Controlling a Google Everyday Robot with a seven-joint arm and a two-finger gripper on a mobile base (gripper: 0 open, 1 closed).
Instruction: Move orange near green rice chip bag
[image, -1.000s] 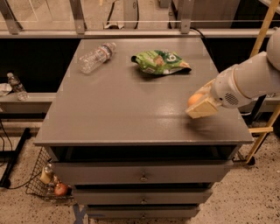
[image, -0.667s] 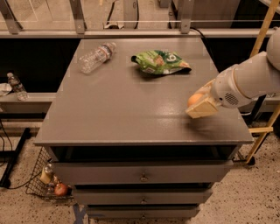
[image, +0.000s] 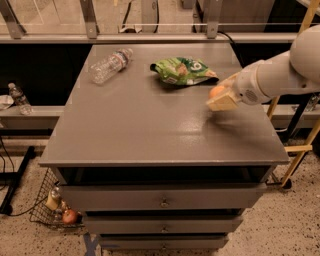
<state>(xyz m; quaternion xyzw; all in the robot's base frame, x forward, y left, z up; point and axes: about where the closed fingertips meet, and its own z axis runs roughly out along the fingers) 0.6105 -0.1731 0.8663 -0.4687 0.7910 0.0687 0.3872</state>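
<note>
**A:** The pincer (image: 222, 100) hangs over the right side of the grey desk (image: 150, 135). It is clamped, as far as this angle shows, on the small round orange fruit (image: 216, 91).

**B:** And the wrinkly glossy green rice chip bag (image: 182, 71)?

**A:** Near the pincer, up and to the view's left of it, toward the far edge. Its long axis runs across the desk.

**B:** Arm pose?

**A:** The white forearm (image: 280, 75) reaches in from the right, sloping down to the wrist, low over the top.

Dim overhead light; a soft shadow is cast beneath the end effector (image: 221, 100) clasping the orange (image: 216, 91).
</note>
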